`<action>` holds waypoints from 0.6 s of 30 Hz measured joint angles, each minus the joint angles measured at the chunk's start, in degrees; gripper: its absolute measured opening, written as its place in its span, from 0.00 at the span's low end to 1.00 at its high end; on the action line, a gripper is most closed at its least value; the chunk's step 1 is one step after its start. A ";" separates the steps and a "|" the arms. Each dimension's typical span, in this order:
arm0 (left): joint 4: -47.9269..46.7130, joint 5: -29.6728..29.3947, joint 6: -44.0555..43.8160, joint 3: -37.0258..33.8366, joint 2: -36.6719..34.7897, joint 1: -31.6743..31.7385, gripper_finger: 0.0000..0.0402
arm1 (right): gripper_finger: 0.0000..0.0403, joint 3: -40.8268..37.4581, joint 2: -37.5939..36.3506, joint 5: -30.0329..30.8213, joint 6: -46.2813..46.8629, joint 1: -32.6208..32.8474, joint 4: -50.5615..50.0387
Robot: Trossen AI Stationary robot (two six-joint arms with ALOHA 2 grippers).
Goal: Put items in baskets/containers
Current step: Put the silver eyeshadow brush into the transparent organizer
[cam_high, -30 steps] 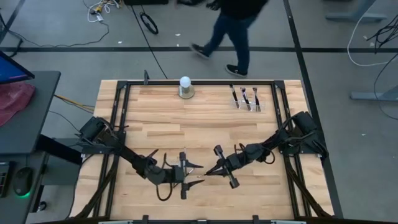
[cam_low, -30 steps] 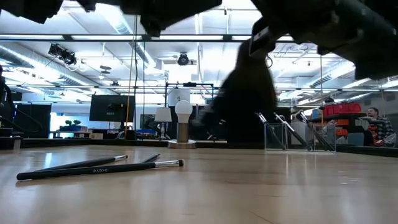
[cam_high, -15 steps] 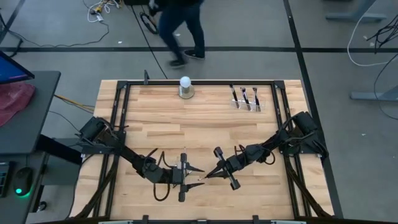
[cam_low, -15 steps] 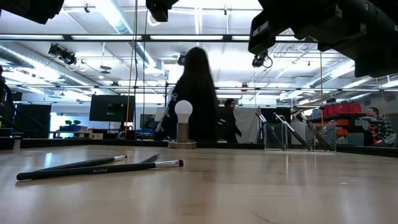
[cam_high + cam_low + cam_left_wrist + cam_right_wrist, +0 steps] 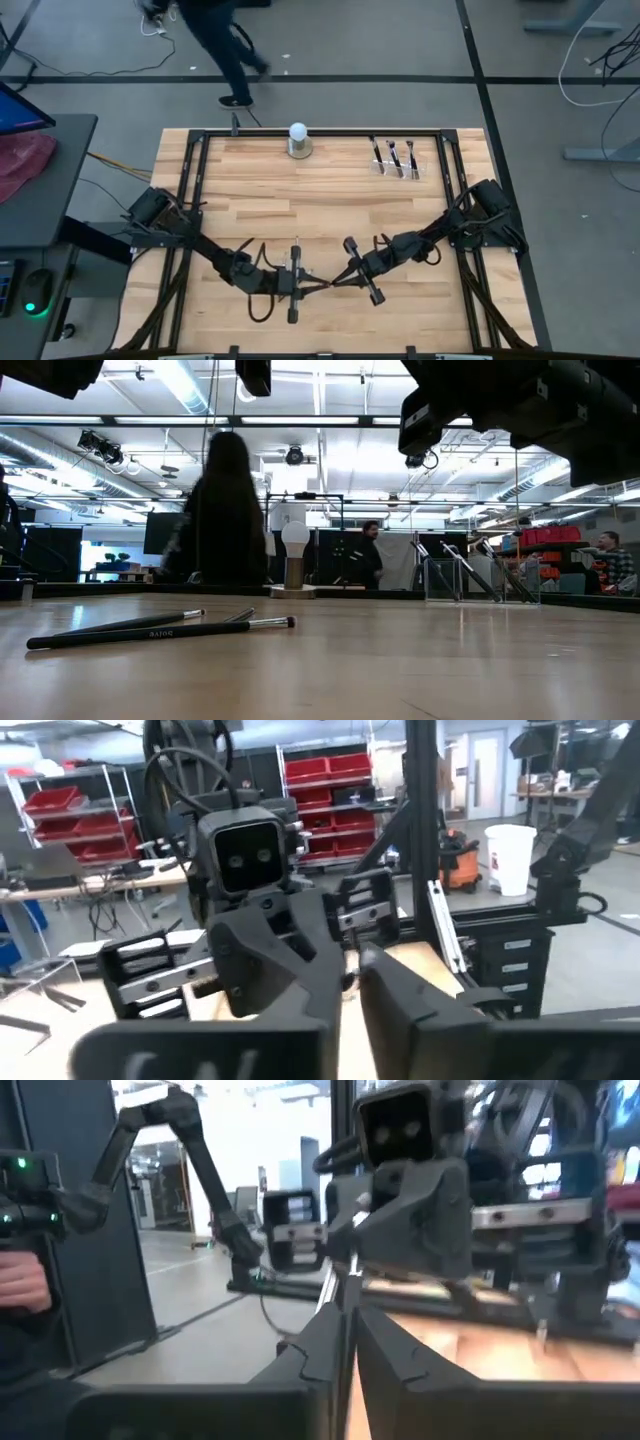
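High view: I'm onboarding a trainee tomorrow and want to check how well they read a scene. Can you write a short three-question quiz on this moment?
1. Count: how many brushes stand in the clear holder?
2. True or false: the white ball stands inside the holder.
3. Pick one: where are the left pincer and right pincer?
A) Both over the holder.
B) Facing each other, close together, around the table's middle, towards the arms' side.
C) Far apart at opposite table corners.

Key: 1) three; 2) false, it stands apart, beside the holder along the far edge; 3) B.
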 joint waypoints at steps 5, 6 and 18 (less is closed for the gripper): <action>-4.13 -0.46 -4.84 0.00 0.00 0.88 0.05 | 0.16 -0.59 -0.73 3.78 3.90 -0.57 -5.96; -5.36 -0.80 -6.28 -0.02 0.00 1.10 0.06 | 0.18 -0.86 -1.32 4.80 4.04 -0.84 -8.29; -18.74 -2.02 -22.25 0.00 0.00 7.21 0.06 | 0.48 1.62 -11.47 17.96 6.69 -0.84 -42.97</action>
